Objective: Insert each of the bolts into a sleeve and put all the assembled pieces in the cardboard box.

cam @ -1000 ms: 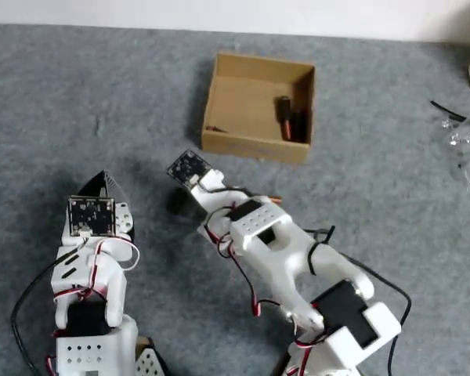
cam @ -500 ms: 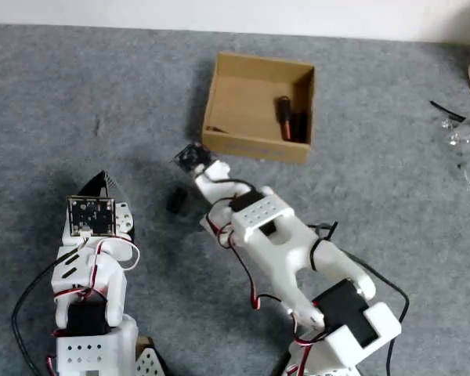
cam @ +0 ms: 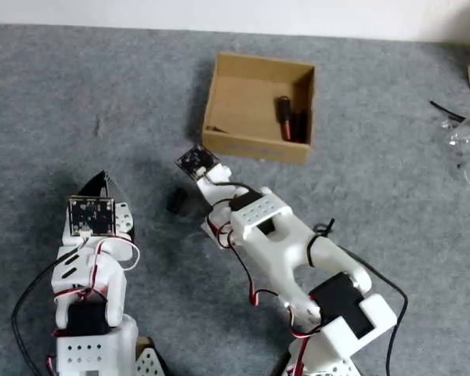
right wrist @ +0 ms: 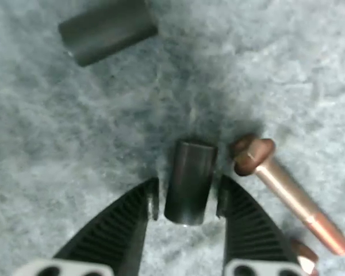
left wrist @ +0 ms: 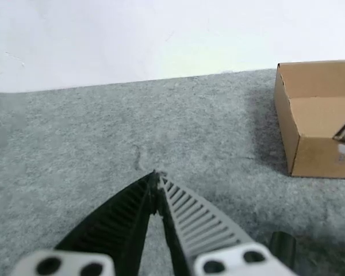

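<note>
Right wrist view: the right gripper (right wrist: 187, 201), its ribbed fingers spread, straddles a smooth dark cylindrical sleeve (right wrist: 190, 172) lying on the fuzzy grey counter (right wrist: 46, 149). A coppery round-headed bolt (right wrist: 284, 195) lies just beside the sleeve, and a second sleeve (right wrist: 106, 29) lies farther off. The left gripper (left wrist: 156, 178) is pressed together, apart from the cardboard box (cam: 251, 146), which holds two dark pieces (cam: 284, 117).

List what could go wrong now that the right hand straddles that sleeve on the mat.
1. The right hand is open around the sleeve, and its fingertips reach only the sleeve's near half. Closing on the round sides could squirt it forward out of the grip.
2. The bolt lies right beside the hand, its head next to the sleeve. Closing may nudge it away or pinch it too.
</note>
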